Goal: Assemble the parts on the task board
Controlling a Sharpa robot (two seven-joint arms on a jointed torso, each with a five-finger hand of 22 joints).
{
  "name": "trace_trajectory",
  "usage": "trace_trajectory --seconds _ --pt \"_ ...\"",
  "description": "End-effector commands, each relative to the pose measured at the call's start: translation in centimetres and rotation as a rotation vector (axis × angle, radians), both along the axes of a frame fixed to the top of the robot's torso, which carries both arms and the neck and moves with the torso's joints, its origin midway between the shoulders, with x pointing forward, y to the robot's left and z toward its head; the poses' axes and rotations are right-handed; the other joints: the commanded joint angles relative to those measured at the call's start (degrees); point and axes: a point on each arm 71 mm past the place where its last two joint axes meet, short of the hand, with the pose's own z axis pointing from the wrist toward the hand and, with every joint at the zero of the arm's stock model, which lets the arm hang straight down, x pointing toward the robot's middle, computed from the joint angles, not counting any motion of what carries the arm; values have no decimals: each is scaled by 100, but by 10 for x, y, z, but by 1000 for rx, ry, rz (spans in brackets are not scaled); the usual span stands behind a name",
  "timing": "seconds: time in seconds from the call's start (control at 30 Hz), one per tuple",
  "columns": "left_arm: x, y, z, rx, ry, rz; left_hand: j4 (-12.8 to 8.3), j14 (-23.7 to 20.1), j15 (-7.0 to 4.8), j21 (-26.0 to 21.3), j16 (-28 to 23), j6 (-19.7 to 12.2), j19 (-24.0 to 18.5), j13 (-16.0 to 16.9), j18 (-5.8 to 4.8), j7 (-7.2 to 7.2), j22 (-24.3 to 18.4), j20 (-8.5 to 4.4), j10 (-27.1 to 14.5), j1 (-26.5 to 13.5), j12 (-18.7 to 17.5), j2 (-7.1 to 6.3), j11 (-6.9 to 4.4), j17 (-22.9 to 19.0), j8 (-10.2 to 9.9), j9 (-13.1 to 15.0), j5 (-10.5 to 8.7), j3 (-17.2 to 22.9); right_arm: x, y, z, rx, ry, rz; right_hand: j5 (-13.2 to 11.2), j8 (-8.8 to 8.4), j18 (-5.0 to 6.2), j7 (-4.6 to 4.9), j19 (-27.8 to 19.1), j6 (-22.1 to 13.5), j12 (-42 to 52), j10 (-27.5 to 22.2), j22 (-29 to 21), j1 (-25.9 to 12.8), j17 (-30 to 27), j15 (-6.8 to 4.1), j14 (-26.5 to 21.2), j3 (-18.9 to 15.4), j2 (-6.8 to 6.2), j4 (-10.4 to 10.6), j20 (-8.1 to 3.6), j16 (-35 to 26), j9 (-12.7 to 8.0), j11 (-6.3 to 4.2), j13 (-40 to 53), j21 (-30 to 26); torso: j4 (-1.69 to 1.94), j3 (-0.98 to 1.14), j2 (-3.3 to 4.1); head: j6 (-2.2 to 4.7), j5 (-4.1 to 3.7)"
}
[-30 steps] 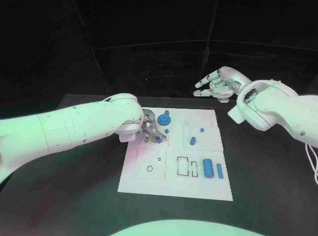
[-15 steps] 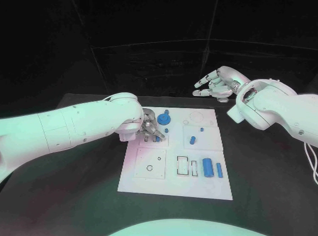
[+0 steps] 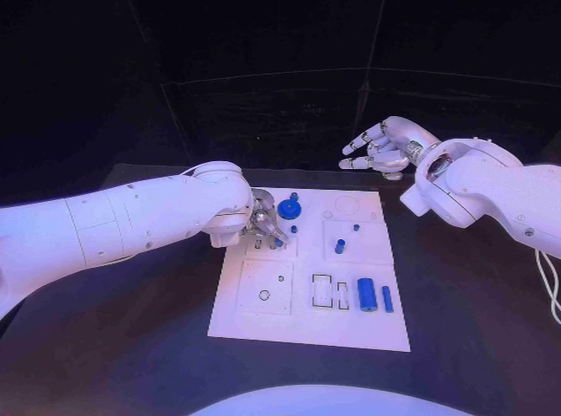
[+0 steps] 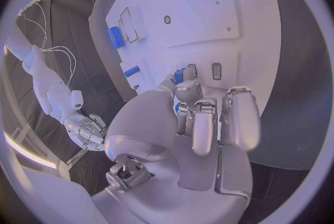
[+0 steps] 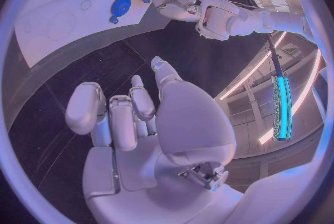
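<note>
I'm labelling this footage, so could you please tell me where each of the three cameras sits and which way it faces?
Head view: on the robot's head, looking down at the task board; both arms enter, left hand on the board, right hand raised beyond it.
Left wrist view: behind the left hand, facing the board.
Right wrist view: behind the right hand, facing the board's far end.
Shared: all show the board; the right wrist view also shows the left hand.

Left hand (image 3: 263,227) over the task board's (image 3: 308,325) far-left corner.
</note>
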Motion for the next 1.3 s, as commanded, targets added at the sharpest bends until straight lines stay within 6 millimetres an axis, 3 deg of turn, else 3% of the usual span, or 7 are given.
trace_trajectory --seconds 0.03,0.13,0.23,0.3,0.43,0.7,1.3 --pt "1 2 0 -26 -11 -6 -443 605 -18 -47 17 -30 10 -23 -50 -6 -22 -28 -10 -79 -39 -201 -21 1509 -12 28 57 818 0 1 1 -9 -2 11 -17 25 110 -14 -27 0 8 -11 -5 9 81 -37 300 -9 75 10 8 -20 -2 -12 5 -25 11 1 -7 -1 4" --pt "2 4 1 -56 -18 18 -599 605 33 -64 17 -17 12 -49 -34 19 -22 -48 17 -385 -67 -551 -8 1509 40 103 103 1948 1 1 1 -9 -2 12 -15 26 110 -14 -28 -2 5 -13 -8 11 81 -38 300 -8 78 11 7 -20 -2 -12 1 -27 9 1 -6 4 9" --pt "3 6 2 -81 -35 39 -689 605 2 -72 17 -2 16 -60 -52 37 -17 4 51 -660 -67 -761 -21 1509 109 178 109 2662 1 1 1 -10 -1 12 -9 26 111 -13 -30 -6 8 -11 -12 13 84 -38 301 -8 82 12 7 -20 -3 -11 4 -30 5 2 -4 2 15" --pt "3 8 3 -97 -50 51 -749 605 3 -78 17 -3 18 -54 -48 30 -14 2 76 -848 -54 -901 -9 1509 161 236 100 3042 1 1 1 -11 -1 12 -9 26 111 -13 -30 -6 8 -11 -12 13 84 -38 301 -8 82 12 7 -20 -3 -11 4 -30 5 2 -3 6 17" --pt "2 11 5 -121 -76 72 -842 605 0 -81 17 -10 23 -44 -49 15 -2 2 111 -1095 -33 -1036 -1 1509 253 333 121 3512 1 0 1 -11 0 10 -7 26 111 -13 -30 -8 5 -14 -14 14 81 -38 300 -8 83 13 7 -21 -3 -11 -1 -31 15 -1 -5 -2 18" --pt "-1 17 7 -141 -101 96 -941 605 -6 -70 17 -7 33 -20 -54 2 29 0 142 -1244 -4 -1118 0 1509 315 399 169 3799 2 -1 0 -11 -1 6 3 23 112 -10 -32 -26 2 -19 -22 15 75 -37 300 -13 84 17 7 -25 -7 -9 -7 -36 11 -4 1 -18 38" --pt "-10 23 -4 -68 -77 72 -979 605 -6 -76 17 -12 31 -32 -53 3 24 0 139 -1262 -13 -1127 0 1509 318 408 169 3871 2 0 0 -14 3 12 7 22 113 -8 -32 -35 2 -20 -24 14 78 -37 300 -17 84 20 6 -24 -9 -7 -7 -37 -1 -4 3 -76 88"
